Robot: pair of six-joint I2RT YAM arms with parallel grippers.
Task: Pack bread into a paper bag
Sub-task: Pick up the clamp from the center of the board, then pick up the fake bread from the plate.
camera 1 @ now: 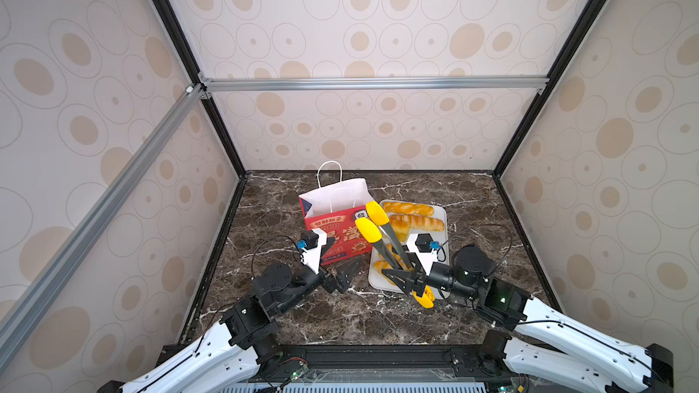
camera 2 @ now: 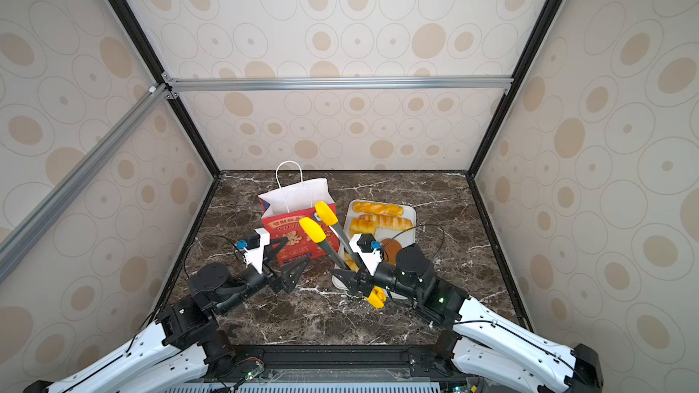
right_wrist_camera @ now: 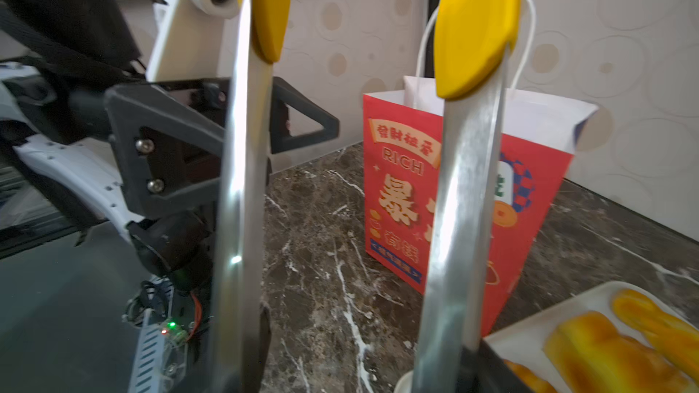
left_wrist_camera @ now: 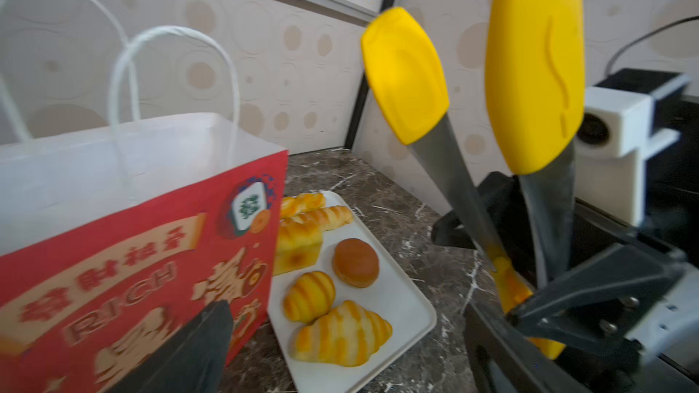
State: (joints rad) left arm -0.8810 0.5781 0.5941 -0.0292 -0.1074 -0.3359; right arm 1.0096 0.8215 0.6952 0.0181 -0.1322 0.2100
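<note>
Since the right gripper (camera 1: 406, 277) is clenched on the handle end of the tongs (left_wrist_camera: 404, 77), tips up and spread, I'd say the step in hand is bringing them down on a first piece. All the bread sits on the white tray (left_wrist_camera: 401, 296), nothing in the bag that I can see. The paper bag (camera 1: 336, 232) stands upright just beside the tray, mouth open, cord handles up.

The left gripper (camera 2: 291, 255) is released, gripping nothing, close in front of the bag. I'd park it against the bag wall, because thin paper like that probably tips easily.

As for texture, the tong arms are slick bare metal with smooth yellow pads. The croissant (left_wrist_camera: 340, 334) and oval roll (left_wrist_camera: 310, 296) look ridged and glossy, the round brown bun (left_wrist_camera: 355, 262) is smooth and domed, and the square loaf chunk (left_wrist_camera: 299, 243) has flat sides. The twisted sticks (camera 1: 418, 222) are long, so I'd pinch one mid-length, gently, and feed it in end first.
</note>
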